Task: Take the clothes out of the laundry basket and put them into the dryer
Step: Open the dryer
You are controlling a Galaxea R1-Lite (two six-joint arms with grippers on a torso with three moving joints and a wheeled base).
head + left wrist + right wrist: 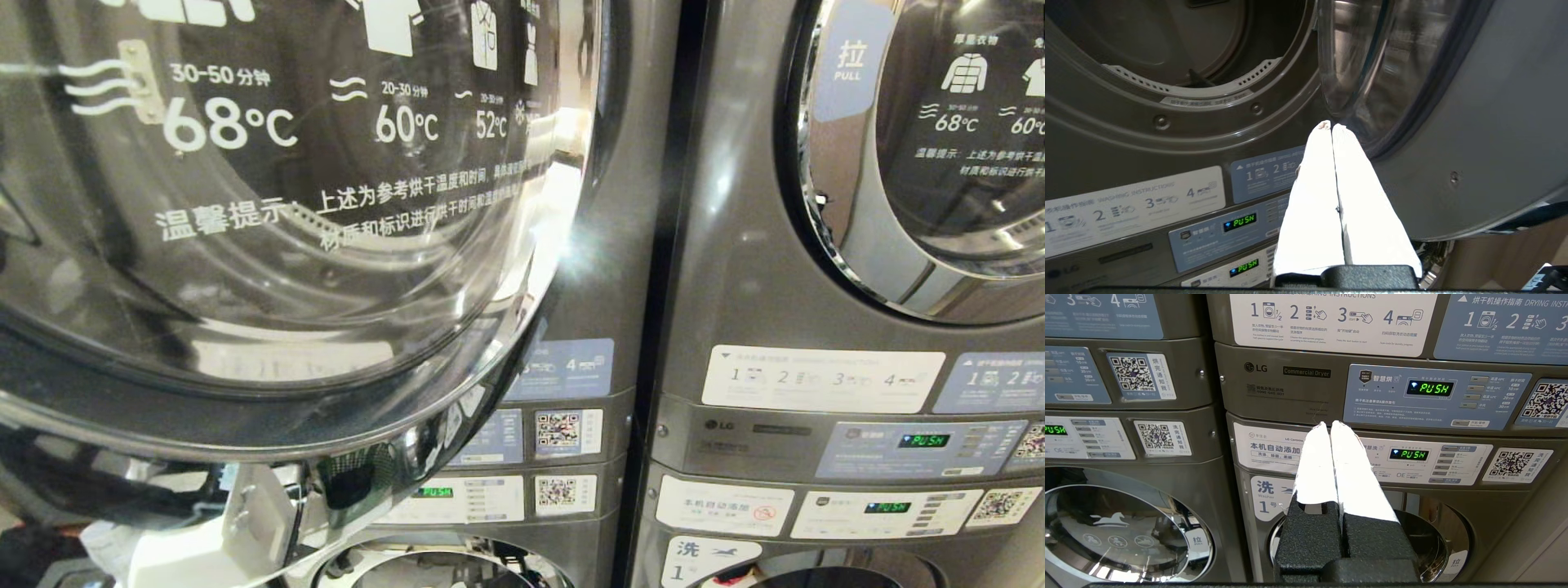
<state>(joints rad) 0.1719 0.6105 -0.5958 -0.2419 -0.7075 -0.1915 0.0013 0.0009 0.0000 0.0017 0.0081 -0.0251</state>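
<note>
Dryer door stands open, both arms empty, no laundry in sight.

At the left of the head view the open dryer door (269, 245) fills the frame, swung out so I can load. My left gripper (1331, 127), jaws clenched on nothing, points at the lower inner edge of the open door. My right gripper (1329, 424), jaws also clenched and empty, sits parked facing the neighbouring machine's control panel (1437, 396). Clothes and basket are out of view.

White-fingered grippers on black mounts

The left gripper (1332, 126) and right gripper (1329, 424) each carry two long, tapering white fingers (1316, 465); textured black blocks (1310, 535) hold the right pair.
</note>
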